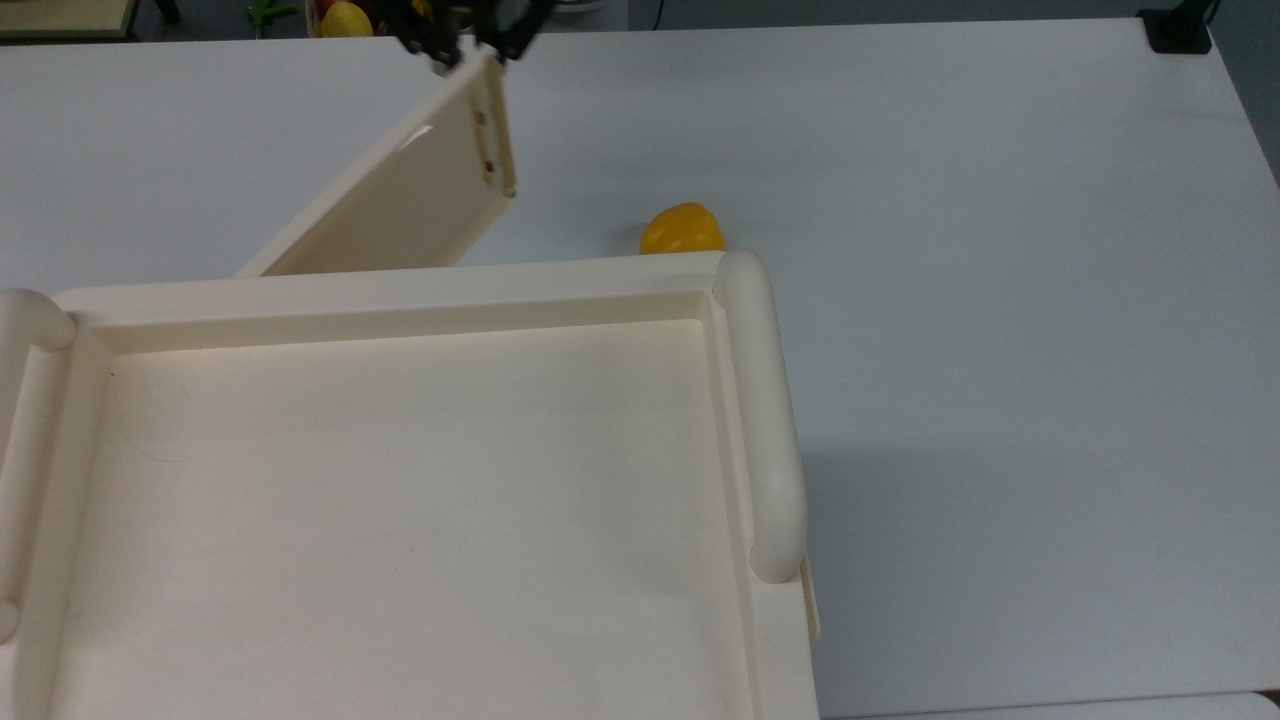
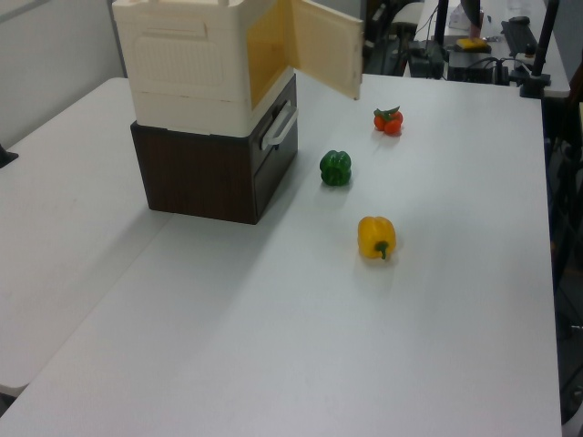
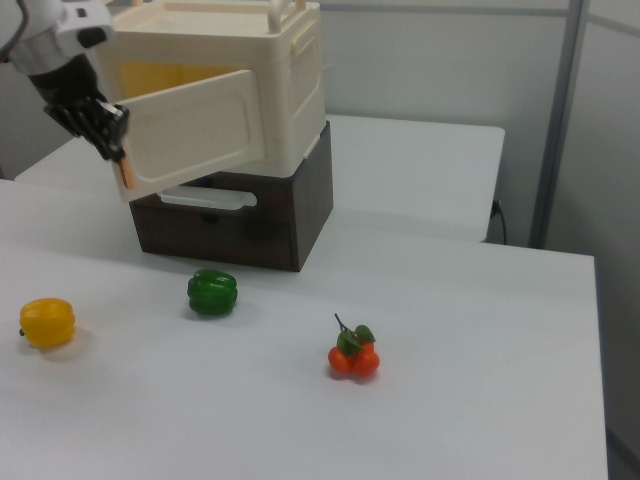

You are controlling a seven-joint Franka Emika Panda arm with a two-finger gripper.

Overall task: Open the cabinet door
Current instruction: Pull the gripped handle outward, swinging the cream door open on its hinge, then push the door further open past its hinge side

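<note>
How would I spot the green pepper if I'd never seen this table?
Find the cream cabinet sitting on the dark brown box. On the white table just in front of that box lies the green pepper. It is the only green vegetable; its neighbours are yellow and orange-red.
</note>
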